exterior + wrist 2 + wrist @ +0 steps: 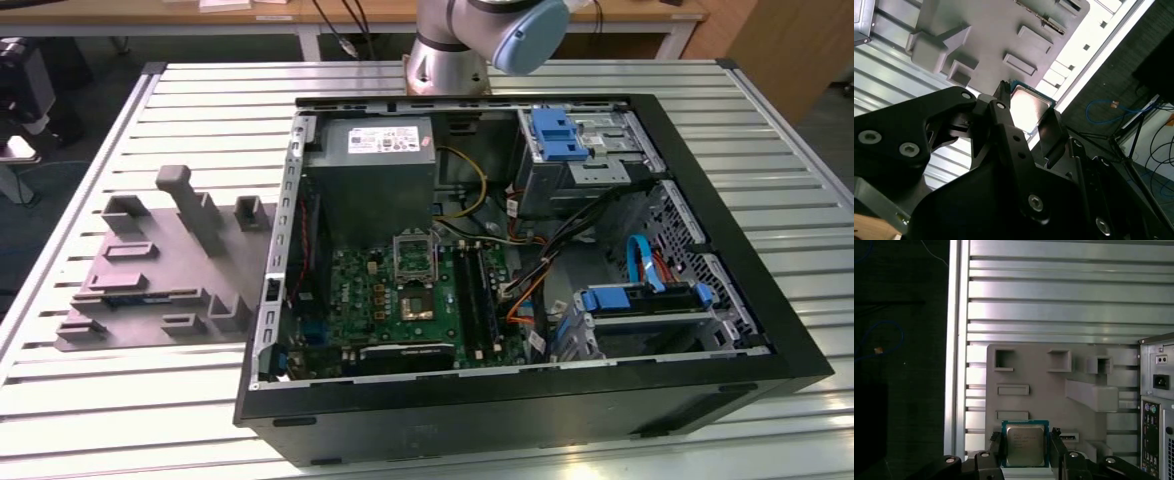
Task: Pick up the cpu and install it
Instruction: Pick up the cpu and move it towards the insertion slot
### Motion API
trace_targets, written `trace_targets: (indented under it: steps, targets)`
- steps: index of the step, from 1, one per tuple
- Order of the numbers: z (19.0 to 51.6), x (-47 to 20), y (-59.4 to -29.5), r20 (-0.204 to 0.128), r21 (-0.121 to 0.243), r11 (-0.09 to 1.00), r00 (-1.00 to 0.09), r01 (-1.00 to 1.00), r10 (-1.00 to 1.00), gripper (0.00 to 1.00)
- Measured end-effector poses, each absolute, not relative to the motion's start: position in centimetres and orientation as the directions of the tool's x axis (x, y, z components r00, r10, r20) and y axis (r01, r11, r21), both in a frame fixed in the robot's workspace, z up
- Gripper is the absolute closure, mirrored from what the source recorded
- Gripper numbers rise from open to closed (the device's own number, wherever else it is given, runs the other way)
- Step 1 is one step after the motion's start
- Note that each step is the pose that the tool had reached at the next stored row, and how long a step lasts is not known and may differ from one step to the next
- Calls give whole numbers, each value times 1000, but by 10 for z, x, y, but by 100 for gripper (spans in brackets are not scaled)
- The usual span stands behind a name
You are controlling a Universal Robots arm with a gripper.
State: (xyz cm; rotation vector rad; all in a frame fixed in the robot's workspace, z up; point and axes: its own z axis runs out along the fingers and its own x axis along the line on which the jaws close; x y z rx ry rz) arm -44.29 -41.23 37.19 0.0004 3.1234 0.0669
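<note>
**Cpu clamped edge to edge, clear of the fixture plate**

Closest to your wrist cameras, the pincer [1027, 435] is clenched on the cpu [1025, 447]. One black finger [995, 447] presses each of two opposite edges, and the chip sits flat between them. I judge the hold is made this way to keep the pads off the metal lid and off the underside, and to keep the part level.

The shiny silver-grey lid faces back toward the wrist, so the underside faces away, down toward the bench. The chip is close to square, so you get no real long axis. In the first wrist view its edges run square with the edges of the plate beneath it, and the grip line crosses it from side to side.

Beyond the chip lies the grey fixture plate [1054, 390], with its pockets and raised blocks. The cpu hangs well apart from it and touches nothing but the fingers.

The plate rests on the slatted metal bench [1054, 290], just beside the computer case [747, 330]. In the exterior view the case lies open on its side with the green motherboard [360, 290] showing
</note>
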Motion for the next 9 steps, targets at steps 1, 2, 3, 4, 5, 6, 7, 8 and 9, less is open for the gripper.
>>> trace_targets:
  steps: [1,2,3,4,5,6,7,8,9]
  targets:
    - [372,-442,-412,-18,43,999,-1000,0,0,53]
    - [372,-442,-412,-18,43,999,-1000,0,1,53]
    - [372,-441,-412,-18,43,999,-1000,0,1,53]
    - [372,-441,-412,-18,43,999,-1000,0,1,53]
    - [372,-441,-412,-18,43,999,-1000,0,1,53]
    - [372,-440,-412,-17,43,999,-1000,0,0,53]
    - [372,-440,-412,-18,43,999,-1000,0,0,53]
    - [372,-439,-412,-18,43,999,-1000,0,0,53]
    - [372,-439,-412,-18,43,999,-1000,0,1,53]
